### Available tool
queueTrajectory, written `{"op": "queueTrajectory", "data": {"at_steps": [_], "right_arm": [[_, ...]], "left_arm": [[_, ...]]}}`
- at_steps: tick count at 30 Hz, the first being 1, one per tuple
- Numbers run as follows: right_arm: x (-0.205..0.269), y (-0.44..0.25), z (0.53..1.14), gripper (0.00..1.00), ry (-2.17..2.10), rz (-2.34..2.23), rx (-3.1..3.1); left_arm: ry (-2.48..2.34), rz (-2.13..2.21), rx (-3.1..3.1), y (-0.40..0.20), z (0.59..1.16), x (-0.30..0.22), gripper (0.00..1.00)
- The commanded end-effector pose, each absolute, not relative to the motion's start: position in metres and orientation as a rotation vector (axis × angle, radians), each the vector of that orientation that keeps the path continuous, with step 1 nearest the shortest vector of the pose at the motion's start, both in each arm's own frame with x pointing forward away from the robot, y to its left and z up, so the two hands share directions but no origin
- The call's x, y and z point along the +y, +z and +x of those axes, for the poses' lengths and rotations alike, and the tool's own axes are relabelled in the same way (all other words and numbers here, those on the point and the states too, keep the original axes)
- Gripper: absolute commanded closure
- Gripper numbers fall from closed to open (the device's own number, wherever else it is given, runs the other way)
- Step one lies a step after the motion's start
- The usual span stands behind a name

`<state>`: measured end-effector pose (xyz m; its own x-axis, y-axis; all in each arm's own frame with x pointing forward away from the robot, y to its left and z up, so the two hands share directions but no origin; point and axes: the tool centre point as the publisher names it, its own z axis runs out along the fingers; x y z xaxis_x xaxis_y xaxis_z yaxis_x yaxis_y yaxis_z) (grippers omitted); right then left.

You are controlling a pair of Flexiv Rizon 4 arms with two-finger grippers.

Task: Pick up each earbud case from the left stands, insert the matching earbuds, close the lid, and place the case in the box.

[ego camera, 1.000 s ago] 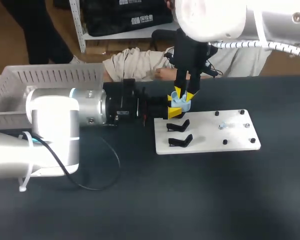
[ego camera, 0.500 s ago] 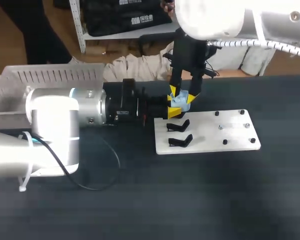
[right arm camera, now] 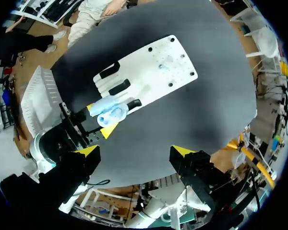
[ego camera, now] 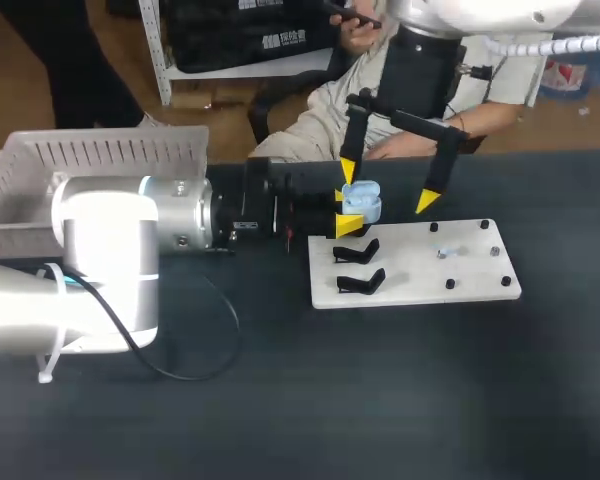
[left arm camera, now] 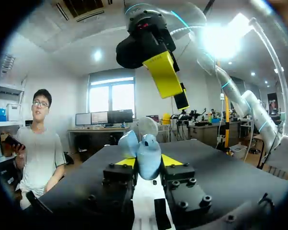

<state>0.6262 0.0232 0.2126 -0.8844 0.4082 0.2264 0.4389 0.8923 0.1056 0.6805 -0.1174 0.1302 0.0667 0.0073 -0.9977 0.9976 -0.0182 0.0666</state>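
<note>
The right gripper [ego camera: 387, 188] has lifted off the earbud case [ego camera: 361, 201] and spread its fingers wide. It now hangs empty near the middle of the scene. The left gripper [left arm camera: 148, 161] comes in from the left, its yellow tips clamped on the light blue case. The box [ego camera: 40, 165] sits far left. The case is held over the far left corner of the white board [ego camera: 460, 275], and its lid appears open. I judge it ready to receive earbuds next.

Glossy smooth plastic earbud case [ego camera: 361, 201]; matt dark table [ego camera: 430, 400].
</note>
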Motion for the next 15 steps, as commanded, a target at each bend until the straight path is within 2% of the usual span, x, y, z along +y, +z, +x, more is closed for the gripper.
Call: {"op": "queueTrajectory", "data": {"at_steps": [1, 5, 7, 9, 10, 11, 15], "right_arm": [[0.004, 0.208, 0.612, 0.03, -0.253, -0.530, -2.928], [-0.014, 0.211, 0.608, 0.07, -0.223, -0.385, -3.077], [-0.022, 0.209, 0.608, 0.13, -0.203, -0.335, -3.125], [-0.030, 0.203, 0.610, 0.34, -0.161, -0.279, -3.178], [-0.033, 0.200, 0.612, 0.37, -0.141, -0.257, -3.187], [-0.036, 0.197, 0.613, 0.31, -0.133, -0.230, -3.192], [-0.048, 0.183, 0.624, 0.28, -0.101, -0.141, -3.203]], "left_arm": [[-1.161, 1.252, 1.156, 0.130, 0.678, -0.118, 1.00], [-1.161, 1.252, 1.156, 0.130, 0.678, -0.118, 1.00], [-1.161, 1.252, 1.156, 0.130, 0.678, -0.118, 1.00], [-1.161, 1.252, 1.156, 0.130, 0.678, -0.118, 1.00], [-1.161, 1.252, 1.156, 0.130, 0.678, -0.118, 1.00], [-1.161, 1.252, 1.156, 0.130, 0.678, -0.118, 1.00], [-1.161, 1.252, 1.156, 0.130, 0.678, -0.118, 1.00]]}}
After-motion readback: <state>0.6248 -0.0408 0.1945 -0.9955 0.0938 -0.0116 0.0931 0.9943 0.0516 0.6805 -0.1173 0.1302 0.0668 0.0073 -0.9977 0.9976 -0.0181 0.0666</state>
